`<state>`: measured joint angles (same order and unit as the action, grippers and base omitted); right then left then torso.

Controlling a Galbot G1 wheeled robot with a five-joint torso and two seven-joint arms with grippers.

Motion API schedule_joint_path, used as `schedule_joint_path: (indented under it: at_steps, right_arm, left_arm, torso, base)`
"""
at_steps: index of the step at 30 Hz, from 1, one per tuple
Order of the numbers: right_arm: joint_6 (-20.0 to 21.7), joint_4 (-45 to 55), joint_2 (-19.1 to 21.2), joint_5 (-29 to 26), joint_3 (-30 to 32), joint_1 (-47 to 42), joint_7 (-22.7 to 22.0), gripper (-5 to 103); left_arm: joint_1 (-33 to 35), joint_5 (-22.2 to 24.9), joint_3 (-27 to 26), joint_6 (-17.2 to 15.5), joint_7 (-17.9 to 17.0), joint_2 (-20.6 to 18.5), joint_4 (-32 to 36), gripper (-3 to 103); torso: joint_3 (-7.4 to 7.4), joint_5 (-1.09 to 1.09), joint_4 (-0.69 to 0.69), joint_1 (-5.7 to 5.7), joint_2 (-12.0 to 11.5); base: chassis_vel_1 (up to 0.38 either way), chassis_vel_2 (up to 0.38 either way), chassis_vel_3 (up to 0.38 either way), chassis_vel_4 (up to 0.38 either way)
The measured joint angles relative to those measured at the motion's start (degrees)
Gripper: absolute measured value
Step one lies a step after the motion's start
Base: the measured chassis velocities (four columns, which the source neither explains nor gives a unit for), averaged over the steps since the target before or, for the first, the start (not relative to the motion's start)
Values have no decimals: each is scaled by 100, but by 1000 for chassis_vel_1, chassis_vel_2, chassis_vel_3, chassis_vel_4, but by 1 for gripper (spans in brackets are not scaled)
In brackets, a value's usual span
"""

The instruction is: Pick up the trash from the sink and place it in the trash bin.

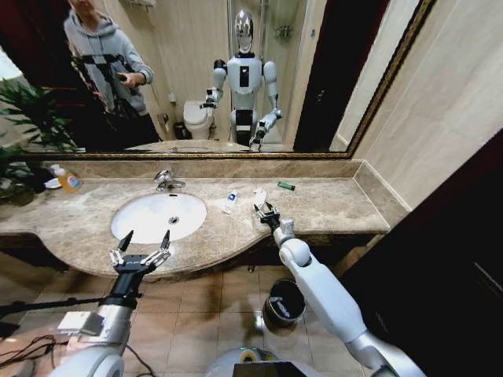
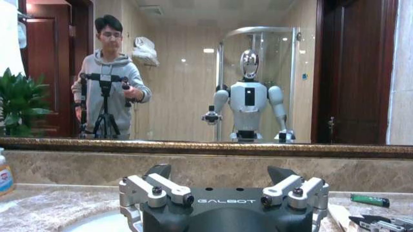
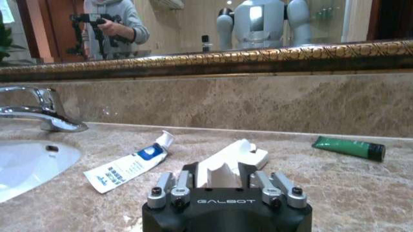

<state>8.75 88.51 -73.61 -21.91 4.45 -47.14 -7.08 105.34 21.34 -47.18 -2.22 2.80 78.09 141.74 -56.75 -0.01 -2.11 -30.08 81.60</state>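
Right wrist view reads "GALBOT" on the right claw (image 3: pixel 223 176), narrowed around a white wrapper (image 3: pixel 235 153) on the table (image 3: pixel 335 188); head view adds the left claw (image 1: pixel 141 243) spread wide before the sink (image 1: pixel 157 216), trash bin (image 1: pixel 284 302) on the floor.

Left tool (image 1: pixel 143 243) spread wide; right tool (image 1: pixel 267 212) narrowed

Even, warm indoor light is seen throughout. Glare is shown on the sink (image 1: pixel 157 216) and tap (image 3: pixel 38 113). Head-view edges are curved by lens distortion.
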Motion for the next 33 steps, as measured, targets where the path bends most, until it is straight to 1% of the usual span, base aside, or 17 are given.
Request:
schedule_joint_path:
  at_steps: [1,3,6,7,10,12,15,22,25,26,28,29,32,33]
  right_arm:
    - [-1,-11,3,7,0,0,0,35]
    - [-4,-18,6,10,-1,-4,0,35]
    - [-20,-39,8,20,-3,-14,2,19]
    - [-20,-39,8,20,-3,-14,2,19]
    - [-39,-46,7,24,-3,-12,3,3]
    - [-44,-44,9,24,-3,-11,3,3]
    - [-48,41,39,21,29,-33,-20,0]
    - [-33,350,184,-28,132,-185,-53,0]
    - [17,725,373,-73,362,-464,-40,0]
    - [17,725,373,-73,362,-464,-40,0]
    - [24,1076,587,-136,533,-736,1,0]
    - [24,1076,587,-136,533,-736,1,0]
    - [-41,1709,858,-224,795,-1251,3,0]
    - [-41,1709,858,-224,795,-1251,3,0]
  left_arm:
    - [0,0,0,0,0,0,0,100]
    - [0,0,0,0,0,0,0,100]
    - [0,0,0,0,0,0,0,100]
    - [0,0,0,0,0,0,0,100]
    - [0,0,0,0,0,0,0,100]
    - [0,0,0,0,0,0,0,100]
    - [0,0,0,0,0,0,0,100]
    - [0,0,0,0,0,0,0,100]
    - [0,0,0,0,0,0,0,100]
    - [0,0,0,0,0,0,0,100]
    - [0,0,1,0,2,0,0,100]
    - [0,0,1,0,2,0,0,100]
    - [1,0,0,0,0,-1,0,100]
    - [1,0,0,0,0,-1,0,100]
  torso:
    - [0,0,0,0,0]
    - [0,0,0,0,0]
    - [0,0,0,0,0]
    - [0,0,0,0,0]
    - [0,0,0,0,0]
    - [0,0,0,0,0]
    - [0,1,0,0,0]
    - [0,1,0,0,0]
    - [0,2,-1,0,0]
    - [0,2,-1,0,0]
    - [0,1,0,0,0]
    - [0,1,0,0,0]
    - [0,1,1,0,1]
    - [0,1,1,0,1]
  base:
    - [0,0,0,0]
    - [0,0,0,0]
    - [0,0,0,0]
    - [0,0,0,0]
    - [0,0,0,0]
    - [0,0,0,0]
    - [0,0,0,0]
    - [0,0,0,0]
    - [0,0,0,0]
    - [0,0,0,0]
    - [0,0,0,0]
    - [0,0,0,0]
    - [0,0,0,0]
    - [0,0,0,0]
